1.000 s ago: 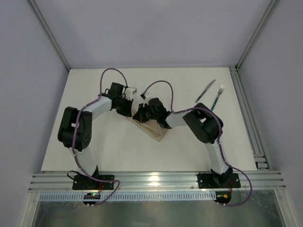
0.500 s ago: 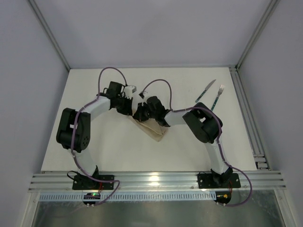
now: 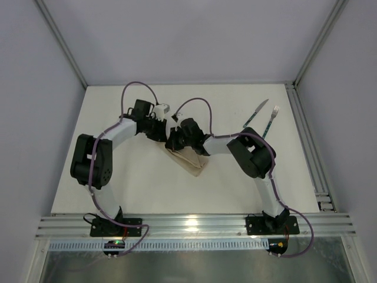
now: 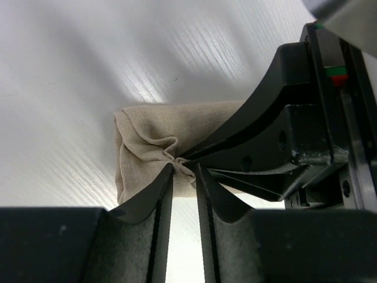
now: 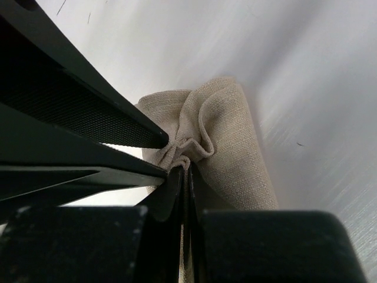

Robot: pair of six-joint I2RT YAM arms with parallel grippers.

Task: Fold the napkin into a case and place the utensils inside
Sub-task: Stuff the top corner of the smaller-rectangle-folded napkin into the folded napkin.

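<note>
pinching puckered beige napkin (image 5: 235, 147), right claw (image 5: 186, 169)

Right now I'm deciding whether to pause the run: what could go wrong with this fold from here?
1. The right claw is shut on a pucker in the napkin; pulling away could drag the fold open.
2. The left claw, jaws apart, sits around the same pucker and may snag it on leaving.
3. Both claws nearly touch, so they could collide.

The left arm (image 3: 118, 134) and right arm (image 3: 268, 194) show white links, black joints, purple cables (image 3: 136, 87); the left gripper (image 4: 184, 168) is black.
</note>
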